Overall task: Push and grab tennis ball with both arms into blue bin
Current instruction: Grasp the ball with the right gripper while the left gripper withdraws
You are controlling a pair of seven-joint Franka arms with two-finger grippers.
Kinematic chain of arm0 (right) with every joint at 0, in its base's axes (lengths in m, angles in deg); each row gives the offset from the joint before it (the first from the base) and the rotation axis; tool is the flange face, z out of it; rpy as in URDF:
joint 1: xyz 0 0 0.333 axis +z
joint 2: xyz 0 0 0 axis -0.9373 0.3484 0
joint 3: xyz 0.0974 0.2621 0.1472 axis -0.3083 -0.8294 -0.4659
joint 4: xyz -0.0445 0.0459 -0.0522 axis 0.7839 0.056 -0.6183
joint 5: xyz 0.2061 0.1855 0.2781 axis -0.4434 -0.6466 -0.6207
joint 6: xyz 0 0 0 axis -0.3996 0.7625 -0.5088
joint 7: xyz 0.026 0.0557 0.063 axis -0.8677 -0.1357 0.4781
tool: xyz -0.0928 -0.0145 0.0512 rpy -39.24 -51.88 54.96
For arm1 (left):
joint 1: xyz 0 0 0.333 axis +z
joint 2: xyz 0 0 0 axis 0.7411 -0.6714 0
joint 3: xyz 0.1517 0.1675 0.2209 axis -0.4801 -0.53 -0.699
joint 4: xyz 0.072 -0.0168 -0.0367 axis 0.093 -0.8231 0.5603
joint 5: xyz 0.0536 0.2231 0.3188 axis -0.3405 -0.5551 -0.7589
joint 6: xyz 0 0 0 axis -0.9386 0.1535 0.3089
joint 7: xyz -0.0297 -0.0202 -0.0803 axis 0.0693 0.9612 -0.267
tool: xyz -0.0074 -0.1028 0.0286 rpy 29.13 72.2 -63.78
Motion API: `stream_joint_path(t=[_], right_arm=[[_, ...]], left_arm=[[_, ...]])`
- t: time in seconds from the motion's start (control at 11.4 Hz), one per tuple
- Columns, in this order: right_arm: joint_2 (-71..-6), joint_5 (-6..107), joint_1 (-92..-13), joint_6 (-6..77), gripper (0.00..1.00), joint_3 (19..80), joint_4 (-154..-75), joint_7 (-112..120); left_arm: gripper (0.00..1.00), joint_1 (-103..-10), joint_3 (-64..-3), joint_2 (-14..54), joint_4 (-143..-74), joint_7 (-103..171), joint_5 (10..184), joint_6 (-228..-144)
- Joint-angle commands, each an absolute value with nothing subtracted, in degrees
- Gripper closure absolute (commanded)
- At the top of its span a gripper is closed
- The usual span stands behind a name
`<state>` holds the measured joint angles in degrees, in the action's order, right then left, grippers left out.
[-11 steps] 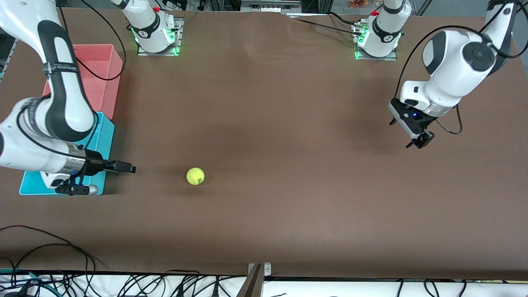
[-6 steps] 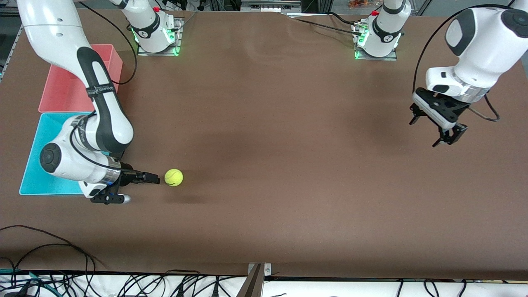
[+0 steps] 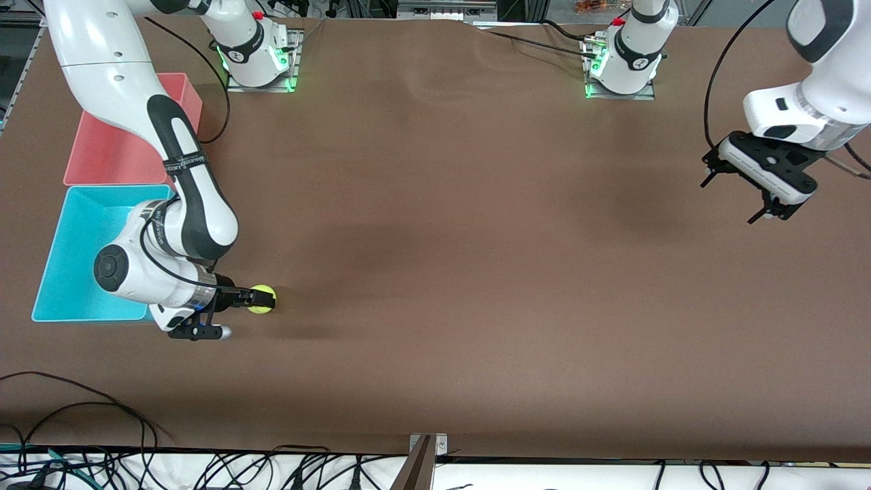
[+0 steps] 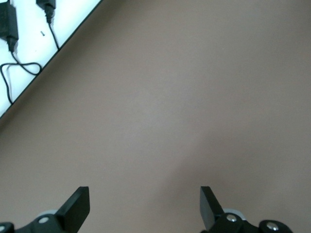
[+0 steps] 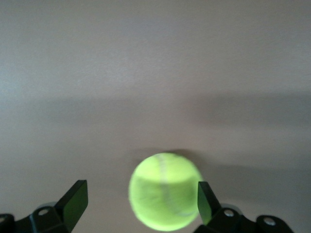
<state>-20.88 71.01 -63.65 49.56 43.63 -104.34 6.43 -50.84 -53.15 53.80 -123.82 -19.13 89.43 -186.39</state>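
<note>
Two white robot arms work a wide brown worktop (image 3: 476, 238), largest thing in sight. At the right arm's end of it sit a rectangular cyan-blue plastic bin (image 3: 71, 258) and, touching it on the side farther from the front camera, a same-shaped pink plastic tub (image 3: 109, 146). The right arm bends low over the blue bin's corner, apparently so its wrist points nearly straight down at the tabletop. Its black two-finger right gripper (image 3: 262, 298) is spread wide and points down toward the table, a likely way to take the ball from above. The small fuzzy yellow-green tennis ball (image 5: 165, 196) rests on the worktop between the parted fingers, near the blue bin's corner nearest the front camera; no squeeze shows yet. Being round, the ball has no long axis; its faint seam curves across the face turned toward the right wrist camera. The left gripper (image 3: 765, 197) rises, fingers apart and empty, over the left arm's end.
</note>
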Motion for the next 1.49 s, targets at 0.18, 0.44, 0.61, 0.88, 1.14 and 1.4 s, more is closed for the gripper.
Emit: stream_joint_path(t=[0.18,0.44,0.61,0.88,1.14,1.4], right_arm=[[-17.59,74.80,-63.02,52.91,0.00,43.63,-102.64,6.54],[-17.14,75.26,-62.84,53.01,0.00,43.63,-102.64,6.71],[-17.05,75.26,-62.84,52.92,0.12,43.63,-102.64,6.80],[-17.14,75.26,-62.84,52.66,0.61,43.63,-102.56,6.45],[-17.49,75.52,-62.84,52.22,0.99,43.63,-102.38,6.45],[-19.07,76.58,-63.02,45.23,1.00,43.98,-100.55,6.45]], left_arm=[[0.00,-51.60,-53.60,53.57,-115.11,-0.85,88.12,-174.38],[0.00,-51.61,-53.77,53.57,-111.67,5.77,88.03,-168.31],[0.00,-51.17,-53.86,53.39,-109.74,7.97,88.03,-165.58],[0.00,-51.17,-53.51,52.17,-105.27,18.05,87.94,-156.55],[0.00,-51.08,-53.77,50.06,-100.16,20.28,87.94,-146.34],[0.00,-51.17,-53.51,46.90,-95.60,20.37,87.85,-141.94]])
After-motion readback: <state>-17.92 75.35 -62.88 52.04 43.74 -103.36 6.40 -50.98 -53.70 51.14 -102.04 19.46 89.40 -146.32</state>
